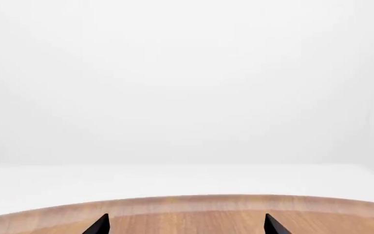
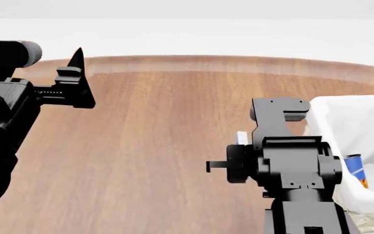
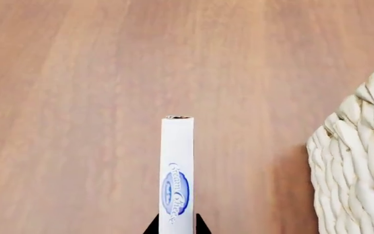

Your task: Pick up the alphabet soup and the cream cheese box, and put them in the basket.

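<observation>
Broad wooden table spread beneath both arms, its far rounded edge visible, its near parts cut off by the frame and covered by the arms. Cream-white woven basket just beside the right gripper on its outer side, cropped at the head view's edge, only a bulge of wicker wall showing in the right wrist view; inside, a sliver of a blue can, mostly hidden by the liner and the arm, label unreadable. Right arm's dark body blocking most of what lies ahead of it in the head view. Left gripper raised over the table's far edge, well apart from the basket and box, jaws spread wide with nothing between, only two black tips in the wrist view. Right gripper clamped on the cream cheese box, seen edge-on as a narrow white strip with a blue oval logo, standing out from between the two dark fingertips, above bare wood and near the basket's wall; in the head view only a small white-blue corner peeking past the wrist.
</observation>
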You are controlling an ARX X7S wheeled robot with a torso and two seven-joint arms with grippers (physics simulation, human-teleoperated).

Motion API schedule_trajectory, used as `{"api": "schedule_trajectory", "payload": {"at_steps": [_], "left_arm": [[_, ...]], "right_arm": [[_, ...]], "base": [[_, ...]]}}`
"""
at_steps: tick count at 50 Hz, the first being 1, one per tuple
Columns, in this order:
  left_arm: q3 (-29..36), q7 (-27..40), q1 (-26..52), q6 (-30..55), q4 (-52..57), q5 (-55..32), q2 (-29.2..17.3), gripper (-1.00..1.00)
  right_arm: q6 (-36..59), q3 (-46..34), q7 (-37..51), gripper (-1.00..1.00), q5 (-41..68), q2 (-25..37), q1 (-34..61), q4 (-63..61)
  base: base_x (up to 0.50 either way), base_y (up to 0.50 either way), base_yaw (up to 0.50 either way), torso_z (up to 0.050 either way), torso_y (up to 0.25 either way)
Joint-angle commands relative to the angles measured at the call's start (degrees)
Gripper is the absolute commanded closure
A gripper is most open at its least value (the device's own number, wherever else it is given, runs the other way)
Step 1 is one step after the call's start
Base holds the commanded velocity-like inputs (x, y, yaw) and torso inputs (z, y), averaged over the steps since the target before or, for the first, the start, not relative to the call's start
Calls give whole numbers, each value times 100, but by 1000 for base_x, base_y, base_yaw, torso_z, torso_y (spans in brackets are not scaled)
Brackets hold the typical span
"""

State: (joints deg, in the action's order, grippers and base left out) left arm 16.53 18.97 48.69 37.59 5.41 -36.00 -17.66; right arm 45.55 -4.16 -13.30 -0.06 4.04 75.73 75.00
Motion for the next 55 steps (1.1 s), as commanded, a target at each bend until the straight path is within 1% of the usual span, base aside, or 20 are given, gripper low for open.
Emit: {"api": "schedule_trajectory", "payload": {"at_steps": [1, 6, 12, 17, 21, 23, 34, 42, 55], "left_arm": [[-15, 21, 25, 38, 56, -59, -29, -100], [-17, 22, 30, 40, 61, -78, -36, -100], [-30, 36, 48, 66, 103, -109, -63, -100], [-97, 106, 38, 45, 71, -136, -35, -100], [-43, 131, 27, 13, 80, -77, -29, -100], [-22, 123, 19, -13, 74, -60, -24, -100], [-5, 113, -7, -63, 60, -50, -46, -100], [4, 107, -22, -92, 42, -58, -50, -100], [31, 119, -23, -108, 66, -57, -68, -100]], "right_arm": [[-67, -127, -370, 100, -8, -41, 259, -2], [-224, -176, -347, 100, -17, -38, 414, -3], [-438, -149, -230, 100, 8, 12, 817, -4], [-679, 65, 387, 100, 59, 258, 1098, -6], [-952, 288, 1048, 100, 91, 597, 1278, -8], [-1028, 416, 1211, 100, 158, 776, 1309, -14], [-1172, 674, 1865, 100, 194, 1284, 1203, -39], [-1129, 824, 2113, 100, 259, 1496, 1042, -68], [-1012, 873, 2123, 100, 257, 1533, 885, -15]], "base": [[0, 0, 0, 0, 250], [0, 0, 0, 0, 250], [0, 0, 0, 0, 250], [0, 0, 0, 0, 223], [0, 0, 0, 0, 0], [0, 0, 0, 0, 0], [0, 0, 0, 0, 0], [0, 0, 0, 0, 0], [0, 0, 0, 0, 0]]}}
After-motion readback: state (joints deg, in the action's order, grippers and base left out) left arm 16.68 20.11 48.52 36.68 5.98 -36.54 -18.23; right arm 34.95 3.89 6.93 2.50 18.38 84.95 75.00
